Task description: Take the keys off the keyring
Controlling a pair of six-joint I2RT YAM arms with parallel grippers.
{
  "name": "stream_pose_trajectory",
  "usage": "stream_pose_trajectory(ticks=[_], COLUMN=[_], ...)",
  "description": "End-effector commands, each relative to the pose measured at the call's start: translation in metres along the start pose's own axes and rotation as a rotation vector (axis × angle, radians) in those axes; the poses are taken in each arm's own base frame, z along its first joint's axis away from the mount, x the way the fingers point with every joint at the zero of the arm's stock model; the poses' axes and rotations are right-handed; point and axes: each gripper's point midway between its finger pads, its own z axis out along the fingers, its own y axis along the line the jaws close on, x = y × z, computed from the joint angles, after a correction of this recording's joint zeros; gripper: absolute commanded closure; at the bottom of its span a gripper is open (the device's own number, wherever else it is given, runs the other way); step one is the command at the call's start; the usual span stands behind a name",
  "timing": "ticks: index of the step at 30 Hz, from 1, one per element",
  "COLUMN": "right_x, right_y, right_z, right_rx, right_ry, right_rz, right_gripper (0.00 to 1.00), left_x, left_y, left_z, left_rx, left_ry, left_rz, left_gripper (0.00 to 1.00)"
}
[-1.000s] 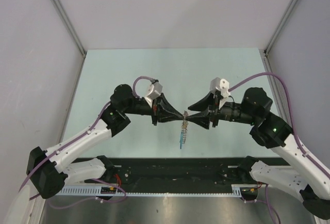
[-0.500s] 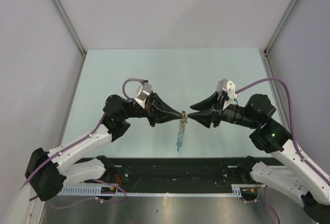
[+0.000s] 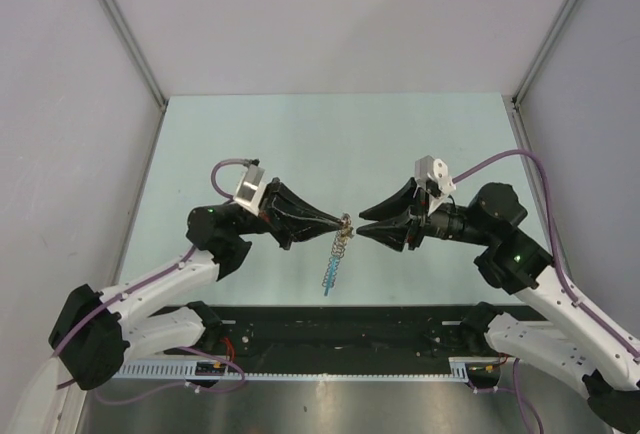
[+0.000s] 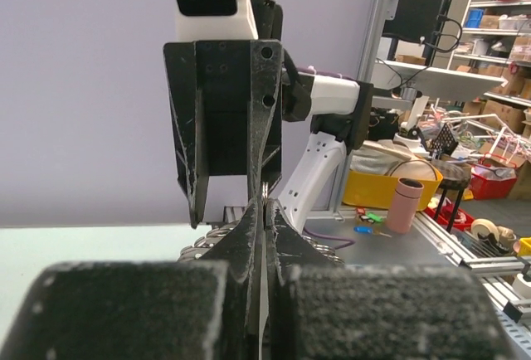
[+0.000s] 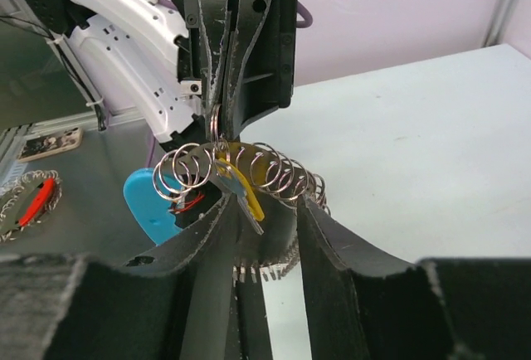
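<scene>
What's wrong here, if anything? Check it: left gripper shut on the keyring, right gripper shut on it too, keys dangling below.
The right gripper is open, not shut on the keyring; the right wrist view shows its fingers spread apart. The rest holds: the left gripper is shut on the keyring and the keys dangle below.
</scene>
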Motion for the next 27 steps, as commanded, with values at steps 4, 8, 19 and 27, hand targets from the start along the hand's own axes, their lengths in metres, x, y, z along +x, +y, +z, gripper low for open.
stream_pose_trajectory(ticks=[4,8,19,27], right_x=[-0.018,-0.022,-0.018,-0.011], right_y=[0.014,0.016,0.022,0.012], right_z=[0.005,0.008,0.017,0.016], right_rx=[-0.095,-0.114,-0.148,-0.077], right_ry=[-0.063,-0.079,-0.070,-0.063], right_rz=[-0.033,-0.035,-0.015,0.017], right_gripper=[0.60,0.59,0.67,0.99], left_x=[-0.020,-0.017,-0.009,-0.015], left_y=[-0.012,-0.011,-0.005,-0.012], left_z=[0.001,0.000,-0.002,-0.003], left_rx=[0.044,0.042,0.023,0.062], left_ry=[-0.071,-0.064,-0.041,-0.063], left_rz=[0.067,0.058,0.063,0.091], left_gripper=[1.00,1.00,1.00,1.00])
